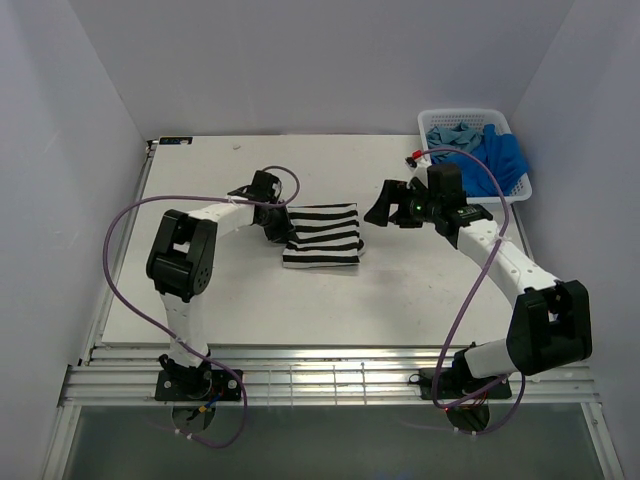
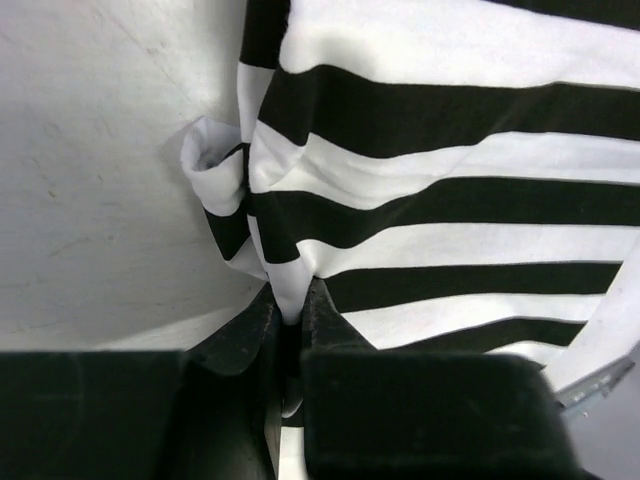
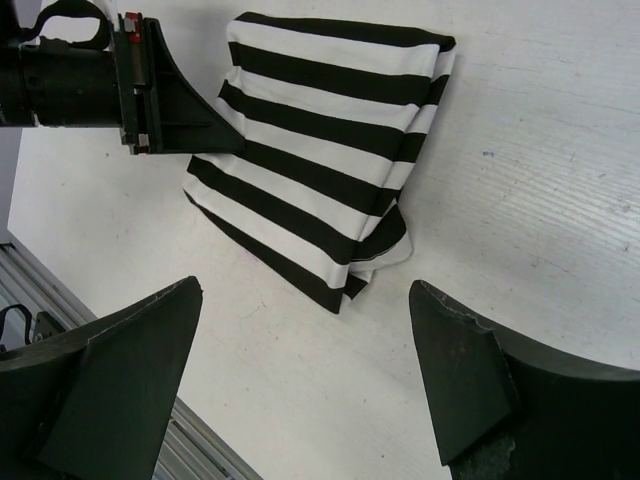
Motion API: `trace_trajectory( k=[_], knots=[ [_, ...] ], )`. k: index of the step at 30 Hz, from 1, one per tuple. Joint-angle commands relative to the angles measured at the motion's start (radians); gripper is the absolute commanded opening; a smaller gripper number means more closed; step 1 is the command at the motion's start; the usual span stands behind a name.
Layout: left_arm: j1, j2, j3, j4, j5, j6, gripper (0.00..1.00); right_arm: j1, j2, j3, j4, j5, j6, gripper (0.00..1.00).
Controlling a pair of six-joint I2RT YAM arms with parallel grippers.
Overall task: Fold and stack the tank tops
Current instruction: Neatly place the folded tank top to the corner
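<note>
Here, folded striped tank top [image 1: 322,235], edge pinched by left gripper [image 2: 291,315]; right gripper [image 3: 305,290] agape.

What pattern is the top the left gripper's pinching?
Black-and-white stripes on that tank top; the right wrist view shows it best.

A top [image 1: 321,235] is laid near the middle of the table [image 1: 220,300]. The left pincer [image 1: 283,228] is placed at the top's left edge, where a fold of cloth is caught between its jaws. The right pincer [image 1: 380,208] is held just right of the top, apart from the cloth. A basket [image 1: 470,117] is set at the table's far right corner, behind the right pincer. Two more tops [image 1: 497,155] are piled in it, side by side.
</note>
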Motion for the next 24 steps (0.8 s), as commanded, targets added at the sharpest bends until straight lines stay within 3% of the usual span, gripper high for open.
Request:
trace_trajectory(
  k=[1,4,5,17,24],
  knots=[
    [0.014,0.011,0.048,-0.020,-0.131,0.066,0.09,-0.015,-0.008,0.010,-0.010,0.011,-0.035,0.90],
    [0.058,0.029,0.104,-0.008,-0.123,0.155,0.05,-0.031,0.009,0.015,-0.012,0.005,-0.045,0.90],
    [0.087,0.039,0.120,-0.008,-0.137,0.206,0.00,-0.035,0.013,0.016,-0.012,0.005,-0.051,0.90],
    [0.322,0.126,0.298,0.106,-0.189,0.714,0.00,-0.078,0.125,0.108,-0.015,0.008,-0.144,0.90],
    [0.456,0.325,0.572,0.042,-0.152,0.863,0.00,-0.091,0.136,0.131,-0.029,0.034,-0.166,0.90]
  ],
)
